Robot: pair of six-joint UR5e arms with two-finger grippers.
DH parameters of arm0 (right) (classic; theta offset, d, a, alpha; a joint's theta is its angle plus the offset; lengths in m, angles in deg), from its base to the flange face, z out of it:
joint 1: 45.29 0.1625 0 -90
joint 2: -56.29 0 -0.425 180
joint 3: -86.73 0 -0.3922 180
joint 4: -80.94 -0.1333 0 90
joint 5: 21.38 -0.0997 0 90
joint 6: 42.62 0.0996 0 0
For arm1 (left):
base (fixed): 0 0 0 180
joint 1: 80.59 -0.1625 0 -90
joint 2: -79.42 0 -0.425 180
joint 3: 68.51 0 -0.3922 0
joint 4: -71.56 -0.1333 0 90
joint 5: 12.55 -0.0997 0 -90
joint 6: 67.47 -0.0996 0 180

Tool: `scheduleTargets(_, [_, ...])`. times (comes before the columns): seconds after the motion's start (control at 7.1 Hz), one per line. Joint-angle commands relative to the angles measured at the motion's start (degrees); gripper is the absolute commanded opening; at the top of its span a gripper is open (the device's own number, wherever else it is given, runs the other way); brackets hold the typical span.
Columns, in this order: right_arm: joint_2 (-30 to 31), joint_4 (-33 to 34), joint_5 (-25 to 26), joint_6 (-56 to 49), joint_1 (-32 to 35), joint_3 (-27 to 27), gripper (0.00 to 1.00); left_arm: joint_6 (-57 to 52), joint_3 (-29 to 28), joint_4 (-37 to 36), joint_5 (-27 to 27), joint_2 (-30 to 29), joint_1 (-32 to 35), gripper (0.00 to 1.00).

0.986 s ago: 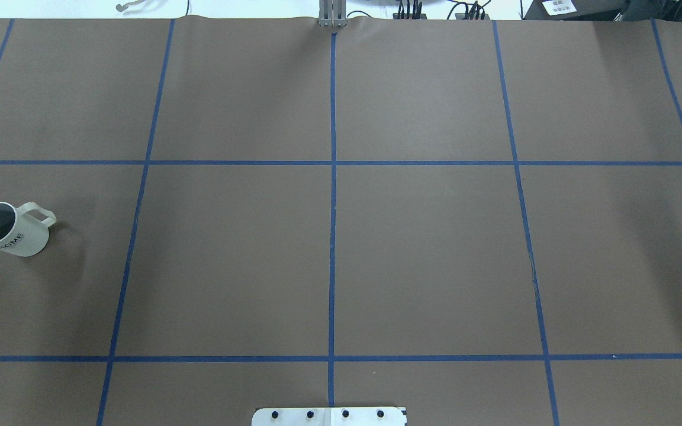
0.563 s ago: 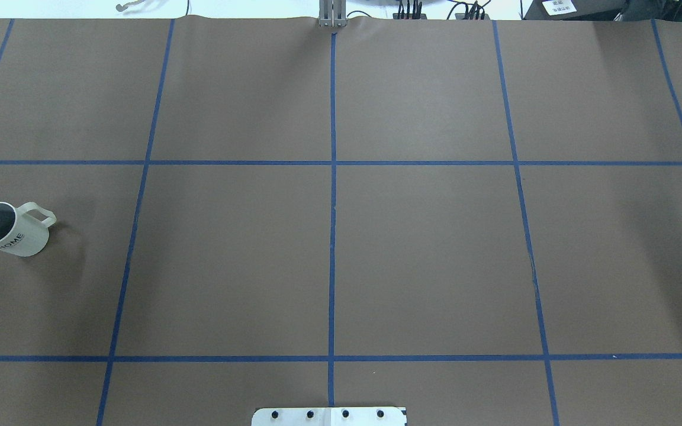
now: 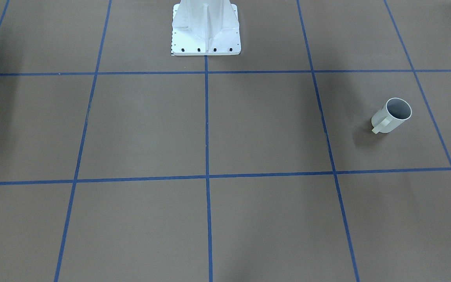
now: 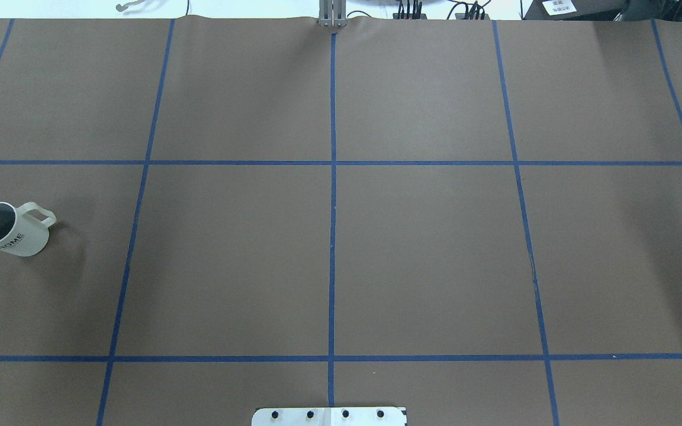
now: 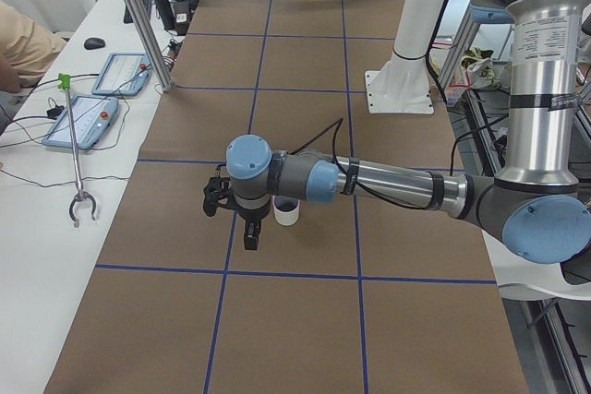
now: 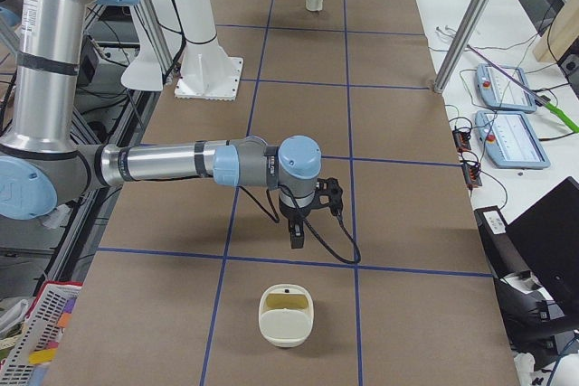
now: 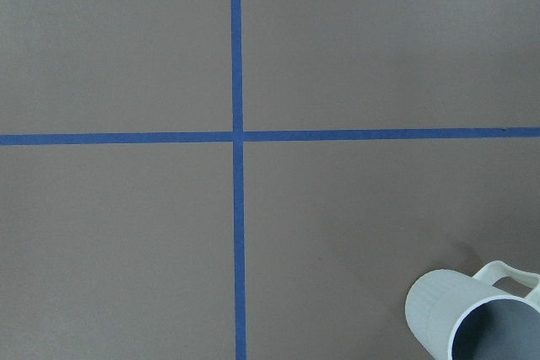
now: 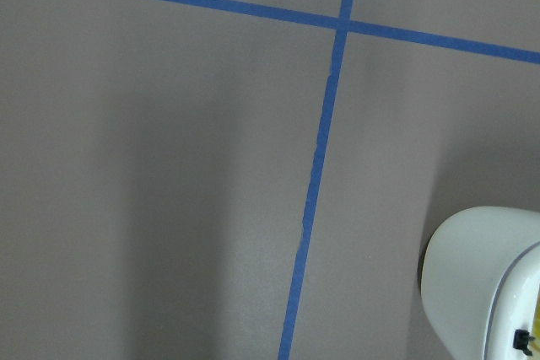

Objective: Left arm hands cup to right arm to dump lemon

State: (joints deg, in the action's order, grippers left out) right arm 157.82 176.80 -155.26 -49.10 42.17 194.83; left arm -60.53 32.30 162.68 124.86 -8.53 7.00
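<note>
Nothing moved, cup [image 4: 9, 229] upright on table [image 4: 424, 254]

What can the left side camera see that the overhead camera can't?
Only exterior left shows the left arm, its gripper hanging near the cup, and a person's sleeve at the desk. Only overhead shows HOME printed on the cup. Both show the cup upright on the brown table with blue tape lines.

Silver arm tubes [image 5: 397, 184], light-blue joint caps [image 5: 247, 156], black cable [image 5: 319, 133], white bolted pedestal [image 3: 206, 37].
</note>
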Motion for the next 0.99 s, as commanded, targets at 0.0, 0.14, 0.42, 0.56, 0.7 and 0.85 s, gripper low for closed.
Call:
scheduleTargets(0.0, [-0.02,0.02,-0.15,-0.11,0.0,-0.35,1.0,0.0,0.0,0.03,0.06,-0.38,-0.05,1.0])
scheduleTargets(0.14, [0.07,0.02,-0.15,-0.46,0.0,-0.44,1.0,0.0,0.0,-0.06,0.14,-0.29,-0.05,1.0])
scheduleTargets(0.42, [0.07,0.02,-0.15,-0.47,0.0,-0.27,1.0,-0.09,-0.18,-0.06,0.06,-0.03,-0.05,1.0])
scheduleTargets(0.56, [0.16,0.02,-0.15,-0.47,0.0,-0.01,1.0,-0.09,-0.18,0.03,0.14,0.14,-0.05,1.0])
scheduleTargets(0.7, [0.16,0.02,-0.15,-0.55,0.09,0.08,1.0,-0.09,0.17,0.03,0.41,0.32,-0.05,1.0])
scheduleTargets(0.85, [0.16,-0.06,-0.07,-0.64,0.09,0.0,1.0,-0.09,0.26,0.03,0.5,0.41,-0.05,1.0])
